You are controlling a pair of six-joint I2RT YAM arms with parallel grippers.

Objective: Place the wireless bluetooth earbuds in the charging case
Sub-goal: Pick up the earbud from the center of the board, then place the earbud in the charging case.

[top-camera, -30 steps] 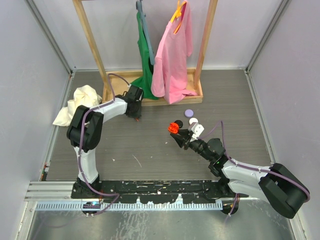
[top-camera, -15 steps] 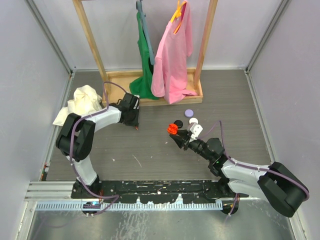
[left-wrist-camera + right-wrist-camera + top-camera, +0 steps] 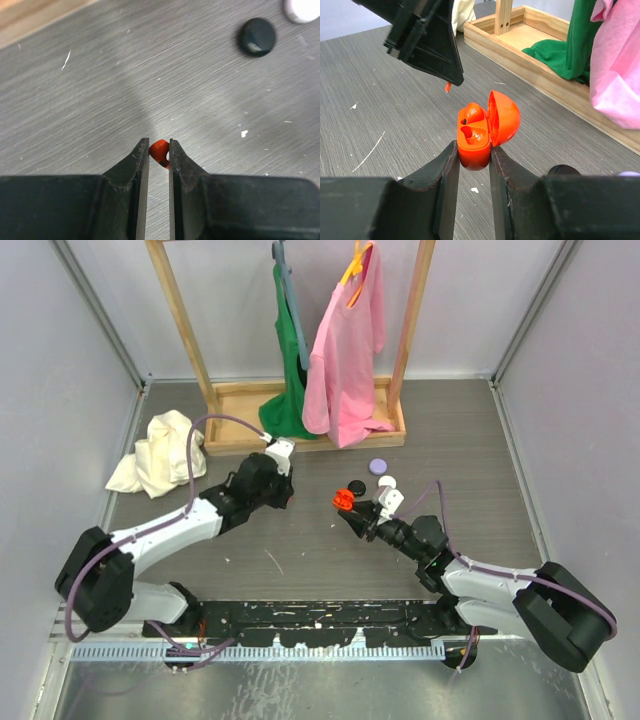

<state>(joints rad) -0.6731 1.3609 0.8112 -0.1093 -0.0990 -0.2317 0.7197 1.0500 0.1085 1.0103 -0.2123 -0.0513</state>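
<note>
My right gripper point(image 3: 354, 514) is shut on the orange charging case point(image 3: 344, 500), holding it off the table with its lid point(image 3: 504, 117) open. One orange earbud point(image 3: 472, 112) sits in the case's far slot; the near slot is empty. In the right wrist view the case point(image 3: 475, 140) sits between the fingertips. My left gripper point(image 3: 287, 501) is shut on the second orange earbud point(image 3: 160, 151), pinched at the fingertips above the table. The left gripper point(image 3: 422, 40) hangs just left of and beyond the case, with the earbud point(image 3: 447, 87) poking out below its tip.
A wooden clothes rack base point(image 3: 240, 410) with a green garment point(image 3: 290, 390) and a pink shirt point(image 3: 345, 350) stands at the back. A cream cloth point(image 3: 160, 450) lies back left. A lilac cap point(image 3: 377, 466), a white cap point(image 3: 387, 482) and a black cap point(image 3: 256, 36) lie near the case.
The left arm has swung away from the rack base and come forward and right, bringing its gripper with the earbud close to the case. The right gripper has stayed in place.
</note>
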